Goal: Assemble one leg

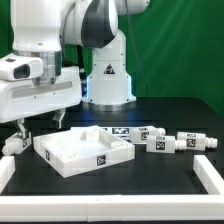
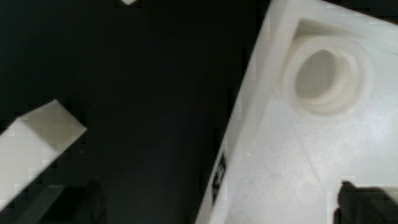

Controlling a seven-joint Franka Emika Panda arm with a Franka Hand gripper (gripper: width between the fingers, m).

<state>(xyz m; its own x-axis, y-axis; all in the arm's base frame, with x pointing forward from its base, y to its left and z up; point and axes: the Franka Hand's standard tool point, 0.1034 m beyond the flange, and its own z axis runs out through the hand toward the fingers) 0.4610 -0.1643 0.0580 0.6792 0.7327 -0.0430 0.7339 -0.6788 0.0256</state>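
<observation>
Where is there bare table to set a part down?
Bare table lies between the tray-like part and the front white rail, and behind the legs toward the robot base. Crowded: the row of legs on the exterior view's right of the tray-like part, and its corner on that view's left, where the end effector hangs.

I see the claw [image 1: 38, 125] hanging low over the black table [image 1: 150, 175], its two fingers standing wide apart. Just under it, and reaching off toward the exterior view's right, lies the large white tray-like part [image 1: 65, 158]. I cannot tell whether a finger touches its rim. Beyond the tray, well apart from the claw on that same side, the legs lie in a loose row, the nearest leg [image 1: 120, 132] close to the tray's far corner and the farthest leg [image 1: 197, 142] out by the table's edge. On the claw's other side sits a small white piece [image 1: 12, 143].
</observation>
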